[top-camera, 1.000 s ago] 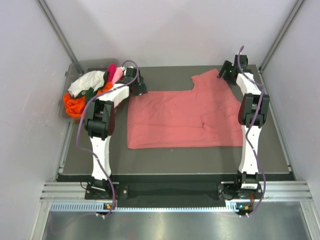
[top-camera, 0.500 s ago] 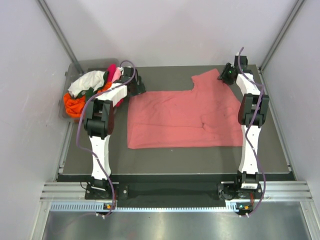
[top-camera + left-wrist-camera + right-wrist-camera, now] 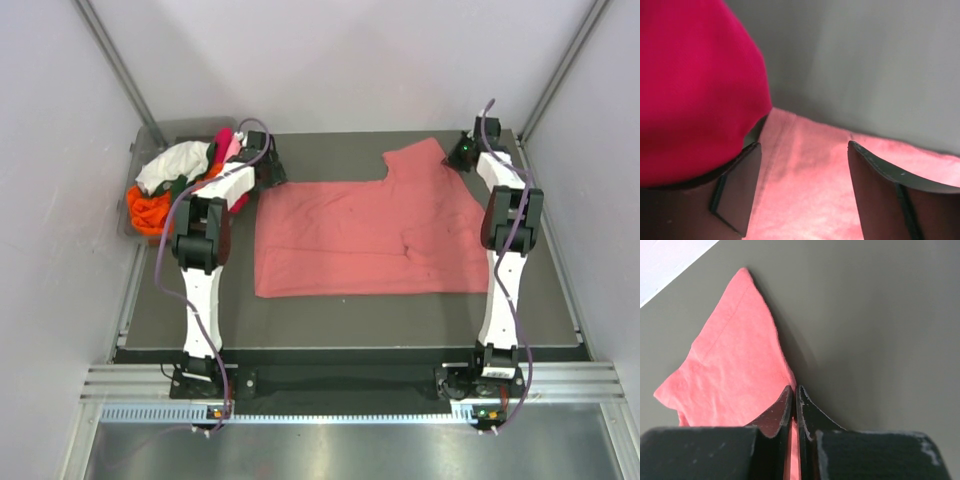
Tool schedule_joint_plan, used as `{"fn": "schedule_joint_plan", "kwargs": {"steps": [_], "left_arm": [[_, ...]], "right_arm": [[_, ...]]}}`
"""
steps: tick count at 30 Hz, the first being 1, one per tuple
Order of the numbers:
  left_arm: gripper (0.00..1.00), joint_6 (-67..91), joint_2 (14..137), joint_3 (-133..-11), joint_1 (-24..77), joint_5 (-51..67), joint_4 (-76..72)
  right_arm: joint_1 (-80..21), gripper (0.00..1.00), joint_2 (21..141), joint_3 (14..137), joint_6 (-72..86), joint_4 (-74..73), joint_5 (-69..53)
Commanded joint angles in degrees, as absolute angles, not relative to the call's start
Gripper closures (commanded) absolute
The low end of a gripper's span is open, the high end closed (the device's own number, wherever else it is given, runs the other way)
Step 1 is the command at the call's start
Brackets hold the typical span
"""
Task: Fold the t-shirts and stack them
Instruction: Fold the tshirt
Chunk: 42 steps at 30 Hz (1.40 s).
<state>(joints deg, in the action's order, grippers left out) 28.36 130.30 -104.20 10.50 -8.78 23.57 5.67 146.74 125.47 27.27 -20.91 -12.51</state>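
Note:
A dusty salmon-pink t-shirt (image 3: 370, 235) lies spread flat on the dark mat, one sleeve pointing to the far right. My right gripper (image 3: 458, 155) (image 3: 794, 390) is shut on that sleeve's edge (image 3: 730, 375), and a strip of pink cloth shows between its fingers. My left gripper (image 3: 272, 172) (image 3: 802, 150) stands open low over the shirt's far left corner (image 3: 810, 190), cloth lying between its spread fingers. A magenta t-shirt (image 3: 695, 85) bulges close beside its left finger. Other t-shirts, orange, white, pink and dark green, sit in a heap (image 3: 180, 175) at the far left.
The heap rests in a translucent bin (image 3: 150, 135) off the mat's far left corner. The dark mat (image 3: 340, 315) runs bare along the near side. White walls and slanted metal posts (image 3: 115, 60) close in the cell.
My right gripper has closed on the sleeve edge. The left gripper's fingers have drawn a little closer together over the shirt's corner.

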Motion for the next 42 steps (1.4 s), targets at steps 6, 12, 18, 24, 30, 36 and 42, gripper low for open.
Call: {"fn": "schedule_joint_plan", "kwargs": {"steps": [6, 12, 18, 24, 30, 36, 42], "left_arm": [[0.27, 27.6, 134.65, -109.77, 7.73, -15.11, 27.25], [0.33, 27.6, 137.28, -112.24, 7.73, -15.91, 30.23], [0.72, 28.21, 137.55, -110.92, 7.73, -15.38, 30.15], [1.0, 26.02, 134.57, -110.22, 7.82, -15.03, 28.04], [1.0, 24.79, 130.87, -109.43, 8.96, -17.13, 27.34], [1.0, 23.38, 128.59, -108.02, 10.81, -19.16, 26.54], [1.0, 23.38, 125.6, -105.12, 11.6, -20.04, 25.32]], "right_arm": [[6.94, 0.99, 143.17, 119.97, 28.48, -15.73, -15.38], [6.94, 0.98, 142.91, 119.62, 28.13, -15.73, -15.38], [6.94, 0.98, 142.21, 119.01, 27.95, -15.82, -14.85], [7.03, 0.98, 140.71, 120.05, 27.95, -17.13, -14.94], [7.64, 1.0, 137.82, 121.03, 27.6, -19.51, -14.76], [8.79, 1.0, 134.21, 118.31, 28.3, -19.6, -16.78], [9.23, 1.0, 130.87, 114.7, 28.65, -18.89, -17.93]]}}
